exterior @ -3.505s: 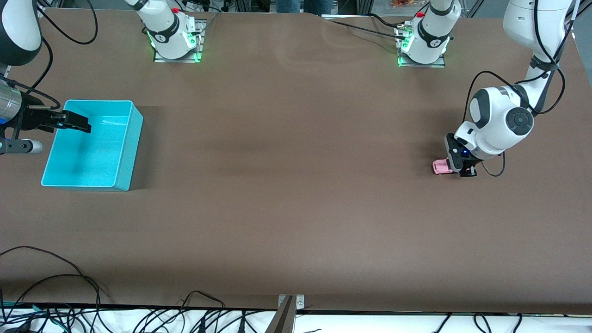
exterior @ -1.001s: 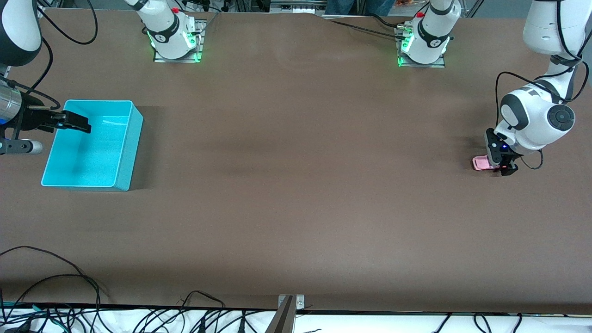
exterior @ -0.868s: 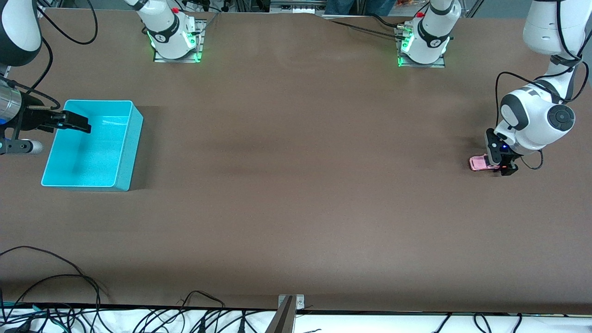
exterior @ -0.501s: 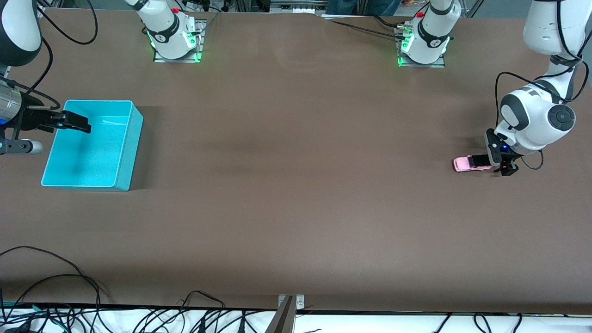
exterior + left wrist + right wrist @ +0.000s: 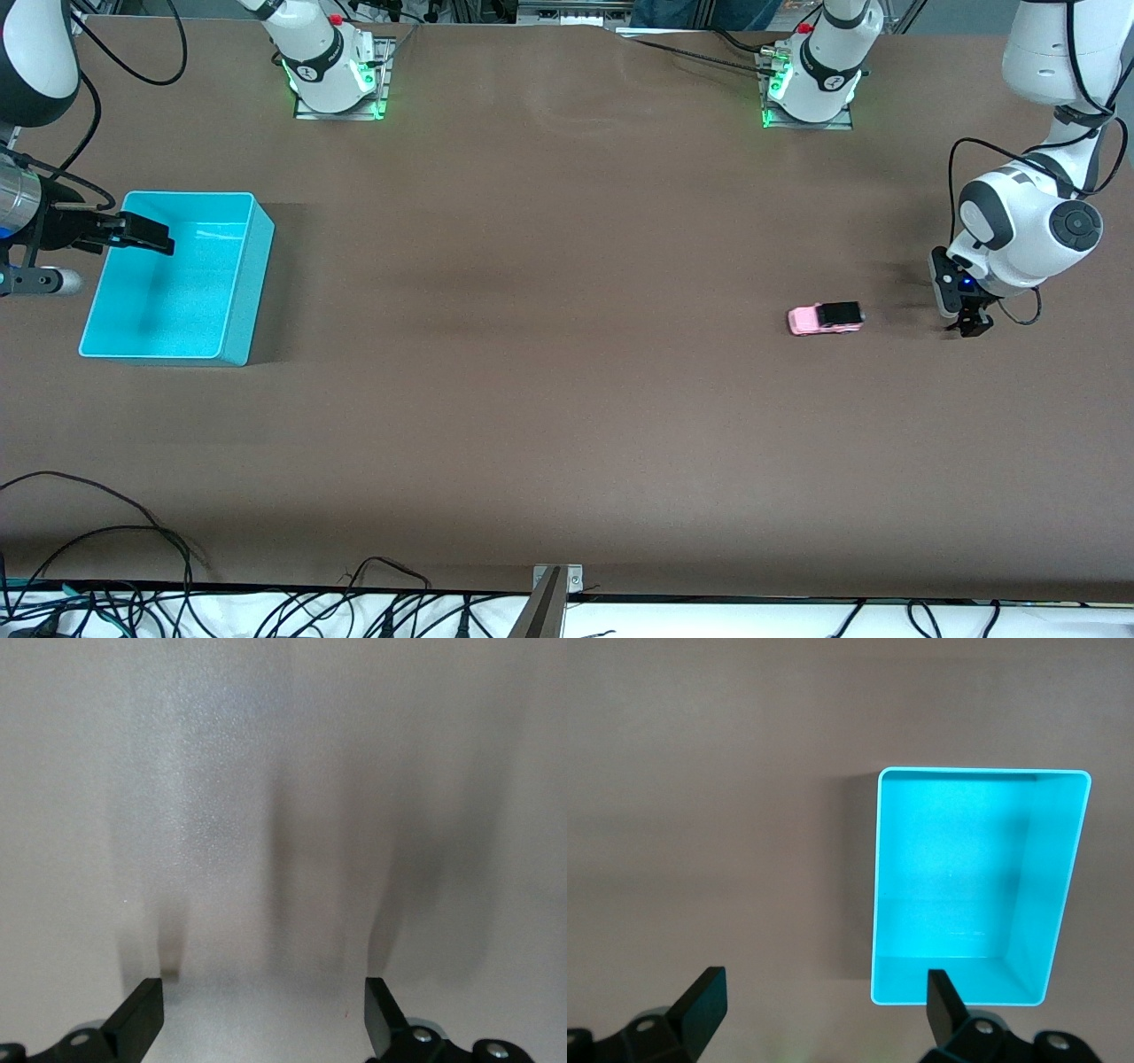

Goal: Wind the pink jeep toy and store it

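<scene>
The pink jeep toy [image 5: 825, 318] rolled alone mid-right on bare brown table [image 5: 549, 381]. Left gripper [image 5: 966, 321] beside it and right gripper [image 5: 142, 235], over the turquoise bin [image 5: 239, 292], both gaped empty.

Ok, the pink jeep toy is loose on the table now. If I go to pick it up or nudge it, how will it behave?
The pink jeep toy is on its wheels on the bare table, apart from the open left gripper, and already rolling away by itself. It looks tiny and rigid, probably light. Its boxy body should suit a pinch across the sides.
</scene>
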### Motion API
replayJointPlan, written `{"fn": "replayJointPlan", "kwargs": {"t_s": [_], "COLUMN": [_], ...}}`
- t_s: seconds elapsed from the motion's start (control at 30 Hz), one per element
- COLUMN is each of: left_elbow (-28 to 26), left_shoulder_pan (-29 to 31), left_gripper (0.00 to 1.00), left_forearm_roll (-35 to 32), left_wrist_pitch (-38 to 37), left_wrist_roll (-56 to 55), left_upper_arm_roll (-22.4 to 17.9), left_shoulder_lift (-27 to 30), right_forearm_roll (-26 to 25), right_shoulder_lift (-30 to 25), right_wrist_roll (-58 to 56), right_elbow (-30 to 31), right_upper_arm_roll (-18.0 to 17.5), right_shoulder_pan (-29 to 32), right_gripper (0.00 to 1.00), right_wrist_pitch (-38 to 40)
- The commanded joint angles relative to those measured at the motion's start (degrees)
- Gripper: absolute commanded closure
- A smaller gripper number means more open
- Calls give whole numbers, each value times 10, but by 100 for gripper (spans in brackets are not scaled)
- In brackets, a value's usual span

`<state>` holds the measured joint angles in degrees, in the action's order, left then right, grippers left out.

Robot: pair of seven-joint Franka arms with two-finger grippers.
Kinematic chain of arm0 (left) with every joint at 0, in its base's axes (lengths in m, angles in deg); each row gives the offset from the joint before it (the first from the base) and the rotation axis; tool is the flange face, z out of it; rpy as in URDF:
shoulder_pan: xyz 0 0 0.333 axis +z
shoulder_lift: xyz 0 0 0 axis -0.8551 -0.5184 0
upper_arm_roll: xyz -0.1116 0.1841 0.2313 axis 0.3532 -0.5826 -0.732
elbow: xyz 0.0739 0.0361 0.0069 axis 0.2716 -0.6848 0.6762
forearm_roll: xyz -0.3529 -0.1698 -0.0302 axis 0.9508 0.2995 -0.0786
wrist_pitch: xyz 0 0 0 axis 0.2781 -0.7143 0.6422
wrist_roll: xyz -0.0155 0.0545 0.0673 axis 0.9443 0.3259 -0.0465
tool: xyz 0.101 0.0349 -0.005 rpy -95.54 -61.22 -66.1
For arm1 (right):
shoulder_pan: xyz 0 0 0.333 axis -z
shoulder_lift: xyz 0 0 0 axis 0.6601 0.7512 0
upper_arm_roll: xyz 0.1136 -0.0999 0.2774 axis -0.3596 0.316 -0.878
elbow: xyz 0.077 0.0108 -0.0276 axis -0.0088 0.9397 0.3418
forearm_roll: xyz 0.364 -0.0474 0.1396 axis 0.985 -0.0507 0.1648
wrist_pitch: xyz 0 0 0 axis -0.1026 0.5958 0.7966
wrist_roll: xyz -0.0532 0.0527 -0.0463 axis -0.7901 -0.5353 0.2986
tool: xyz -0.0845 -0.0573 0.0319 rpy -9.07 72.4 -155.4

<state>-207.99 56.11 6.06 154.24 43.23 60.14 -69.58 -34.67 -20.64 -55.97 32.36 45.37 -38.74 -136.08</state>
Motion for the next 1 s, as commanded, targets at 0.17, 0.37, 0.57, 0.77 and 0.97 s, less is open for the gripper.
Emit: {"fn": "replayJointPlan", "kwargs": {"t_s": [0.17,0.37,0.57,0.77,0.97], "left_elbow": [8,3,-1,0,-1], "left_shoulder_pan": [-23,-23,-23,-14,-12], "left_gripper": [0,0,0,0,0], "left_forearm_roll": [25,25,24,24,24], "left_wrist_pitch": [-5,-5,-11,-67,-73], "left_wrist_roll": [16,16,16,17,17], "left_upper_arm_roll": [-4,-2,0,0,0], "left_shoulder_lift": [29,55,80,148,171], "right_forearm_roll": [-7,-7,-7,-7,-7], "right_shoulder_lift": [-5,-4,-4,-4,-4], "right_wrist_roll": [6,6,6,6,6], "right_elbow": [7,7,7,7,7], "right_upper_arm_roll": [-2,-2,-2,-2,-2], "right_shoulder_pan": [3,3,3,3,3], "right_gripper": [0,0,0,0,0], "right_wrist_pitch": [-6,-7,-10,-11,-12]}}
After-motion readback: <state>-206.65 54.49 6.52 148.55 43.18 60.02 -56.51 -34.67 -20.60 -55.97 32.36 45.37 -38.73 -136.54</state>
